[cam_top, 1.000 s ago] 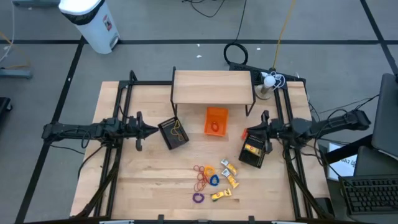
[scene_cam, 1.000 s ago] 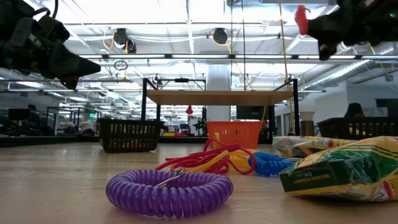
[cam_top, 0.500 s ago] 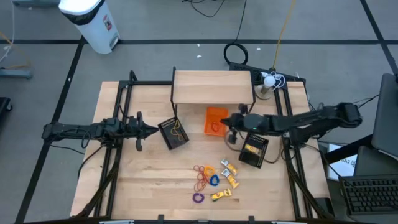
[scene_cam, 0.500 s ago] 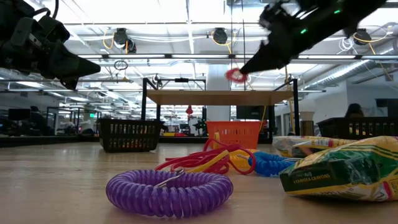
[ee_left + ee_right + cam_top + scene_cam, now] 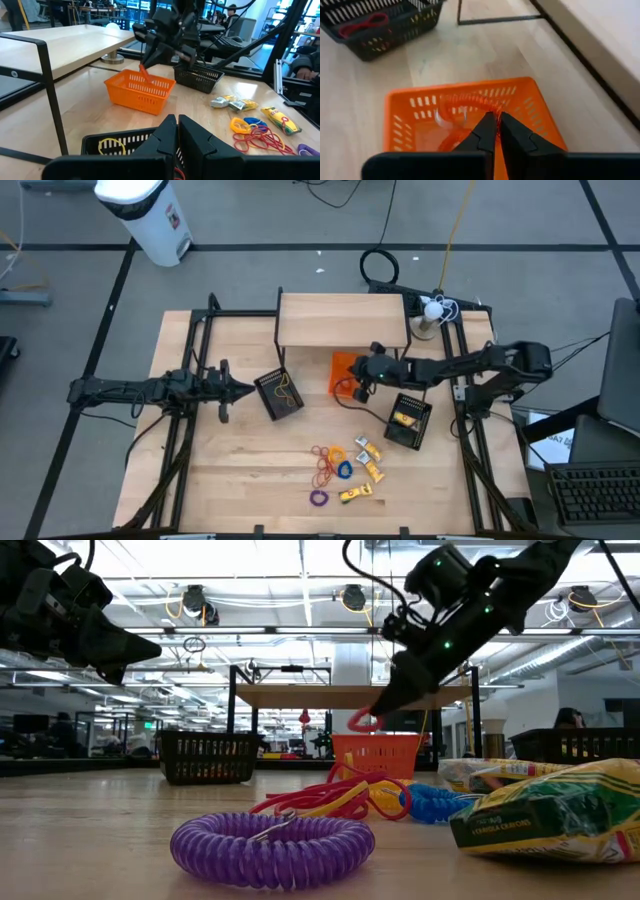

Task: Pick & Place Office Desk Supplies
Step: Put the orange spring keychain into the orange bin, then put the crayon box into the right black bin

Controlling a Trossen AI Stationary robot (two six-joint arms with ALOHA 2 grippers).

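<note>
My right gripper point(image 5: 354, 386) hangs over the orange basket point(image 5: 348, 372), shut on a red coil ring point(image 5: 359, 722). The same ring shows blurred in the right wrist view as a red coil ring point(image 5: 465, 104) above the basket's floor. Loose supplies lie on the table near the front: orange-red rubber bands point(image 5: 322, 463), a blue ring point(image 5: 343, 470), a purple coil ring point(image 5: 318, 498) and yellow-and-white pieces point(image 5: 370, 462). My left gripper point(image 5: 243, 389) waits shut and holding nothing, at the left beside a black basket point(image 5: 279, 393). My right gripper pinches one end of the red coil ring point(image 5: 488, 110) at its fingertips. The fingers slant down from the table's right side. The ring hangs below them, clear of the orange basket's rim point(image 5: 375, 740).
A wooden shelf point(image 5: 343, 318) on black legs stands behind the orange basket. The black basket at the left holds a yellow band point(image 5: 111, 146). A second black basket point(image 5: 408, 421) with a yellow item stands at the right. Bare wood lies at the near left.
My right gripper has swung from the table's right side toward the left, come down and tipped nose-down, carrying the red coil ring to just above the orange basket.
</note>
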